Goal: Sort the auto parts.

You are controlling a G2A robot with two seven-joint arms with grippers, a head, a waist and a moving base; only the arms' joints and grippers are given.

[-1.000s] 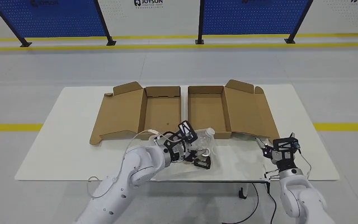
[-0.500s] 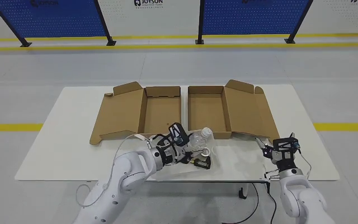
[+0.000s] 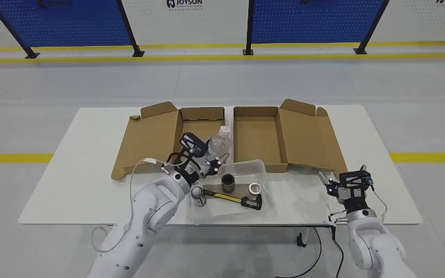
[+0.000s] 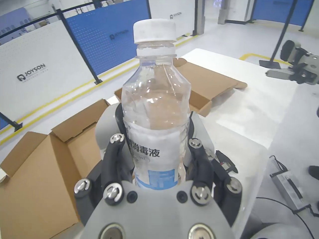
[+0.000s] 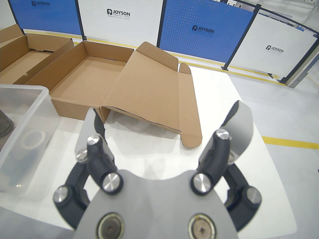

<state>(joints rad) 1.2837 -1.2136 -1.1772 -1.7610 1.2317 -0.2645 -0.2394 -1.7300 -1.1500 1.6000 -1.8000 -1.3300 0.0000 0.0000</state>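
The left gripper (image 4: pixel 155 138) is clamped around the lower, labelled half of a clear plastic bottle (image 4: pixel 154 93) with a white cap, one finger (image 4: pixel 117 150) pressed against each side. Seen from above, the bottle (image 3: pixel 217 144) is held tilted over the near right corner of the left cardboard box (image 3: pixel 198 142), its cap pointing towards the far edge of the tabletop (image 3: pixel 83 174). That box and the right cardboard box (image 3: pixel 256 139) sit side by side across the middle of the tabletop, almost touching, each with its lid folded flat outwards, away from the other. Just in front of them, at the middle of the front edge, stands a clear plastic bin (image 3: pixel 262 167). Inside it I can see a short dark cylinder (image 3: pixel 227 184), a white ring (image 3: pixel 254 188) and a long tool (image 3: pixel 233 199) with a yellowish shaft and a black end. There is also a small grey round thing (image 3: pixel 198 196) at the bin's left side, which I cannot make out. The right gripper (image 5: pixel 165 118) hangs near the front right corner of the tabletop, just in front of the right box's lid and well apart from the bin. Its fingers are spread wide with nothing between them.
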